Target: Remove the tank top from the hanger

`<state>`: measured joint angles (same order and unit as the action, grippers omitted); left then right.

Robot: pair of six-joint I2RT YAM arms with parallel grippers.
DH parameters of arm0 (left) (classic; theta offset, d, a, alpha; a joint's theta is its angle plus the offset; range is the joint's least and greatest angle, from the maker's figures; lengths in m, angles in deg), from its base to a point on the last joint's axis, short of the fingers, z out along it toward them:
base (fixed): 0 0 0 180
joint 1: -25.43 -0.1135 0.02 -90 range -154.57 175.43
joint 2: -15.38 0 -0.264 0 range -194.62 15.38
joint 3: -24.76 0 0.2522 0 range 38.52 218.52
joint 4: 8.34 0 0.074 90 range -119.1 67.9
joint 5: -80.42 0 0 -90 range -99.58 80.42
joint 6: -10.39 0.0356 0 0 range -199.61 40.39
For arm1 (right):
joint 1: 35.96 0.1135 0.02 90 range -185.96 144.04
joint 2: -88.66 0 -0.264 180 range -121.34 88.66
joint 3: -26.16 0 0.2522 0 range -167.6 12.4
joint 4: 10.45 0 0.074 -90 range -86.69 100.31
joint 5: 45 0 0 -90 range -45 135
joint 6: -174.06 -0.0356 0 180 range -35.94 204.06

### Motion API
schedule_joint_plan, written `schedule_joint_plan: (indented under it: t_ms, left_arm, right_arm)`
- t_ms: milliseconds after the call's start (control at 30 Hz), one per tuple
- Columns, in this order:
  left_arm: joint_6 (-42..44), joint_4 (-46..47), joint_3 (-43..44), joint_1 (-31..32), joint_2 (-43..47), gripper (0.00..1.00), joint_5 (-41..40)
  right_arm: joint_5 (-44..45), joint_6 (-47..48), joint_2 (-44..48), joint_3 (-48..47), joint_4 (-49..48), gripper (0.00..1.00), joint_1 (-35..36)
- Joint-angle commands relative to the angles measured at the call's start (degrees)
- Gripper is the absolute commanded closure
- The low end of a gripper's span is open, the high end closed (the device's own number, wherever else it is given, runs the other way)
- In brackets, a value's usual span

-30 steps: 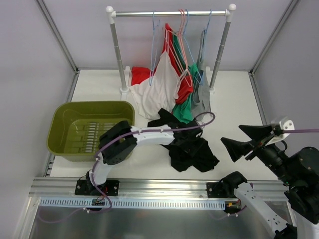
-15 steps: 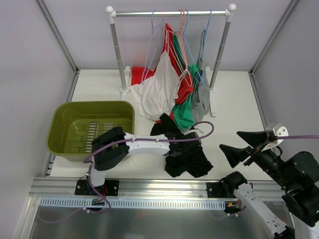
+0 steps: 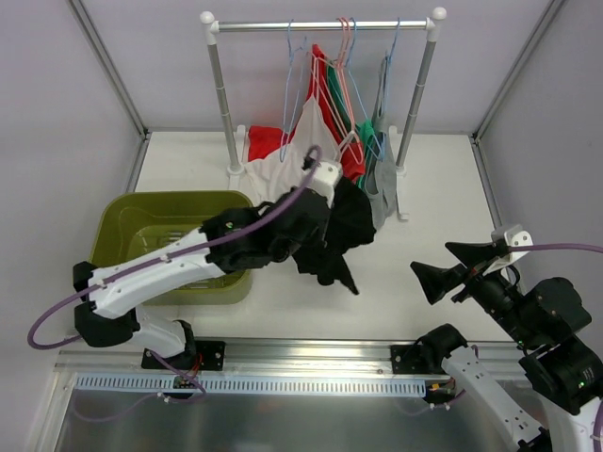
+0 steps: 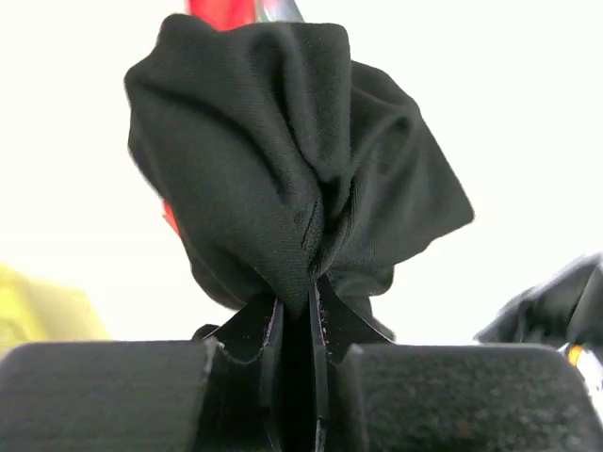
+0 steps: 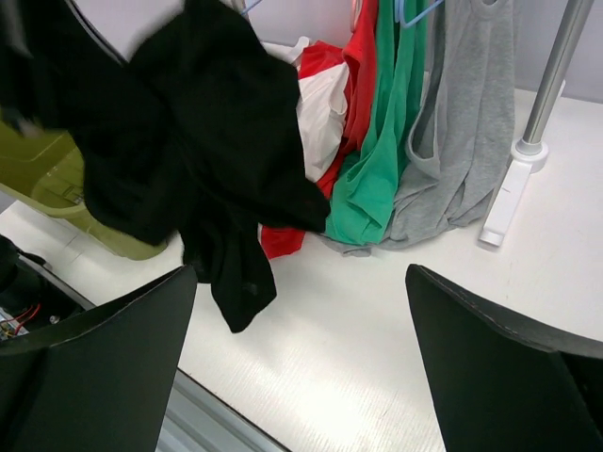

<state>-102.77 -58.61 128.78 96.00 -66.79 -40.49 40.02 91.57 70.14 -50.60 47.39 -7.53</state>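
Tank top [image 3: 339,231] now aloft in left pincer [image 4: 297,311]; four garments [image 3: 278,169] on rail [image 3: 320,25]

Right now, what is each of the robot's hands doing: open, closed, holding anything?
Left hand: closed, pinching a bunch of the black tank top.
Right hand: open, holding nothing.

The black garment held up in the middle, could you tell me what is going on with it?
The left gripper is shut on a bunched black fabric tank top and holds it in the air above the table, between the olive-green plastic bin and the white metal clothes rack. The right gripper is open and empty at the right side. Other coloured tops hang on the rack.
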Motion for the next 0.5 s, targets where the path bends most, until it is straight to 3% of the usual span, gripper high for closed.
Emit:
schedule_joint_plan:
  t_ms: [0,233,467]
  left_arm:
    - [3.02,-8.65,6.94,-2.88,4.02,1.0,-11.17]
    - [2.68,-11.64,10.91,-14.83,13.87,1.0,-15.22]
    - [-3.2,-14.11,-1.03,-30.73,22.49,1.0,-12.79]
  right_arm:
    - [1.98,-0.74,0.07,-0.8,-3.91,0.01,-0.04]
    - [3.3,-0.83,0.07,-0.89,-3.82,0.01,-0.04]
    - [2.95,-1.09,-1.51,-0.72,-4.43,0.0,0.05]
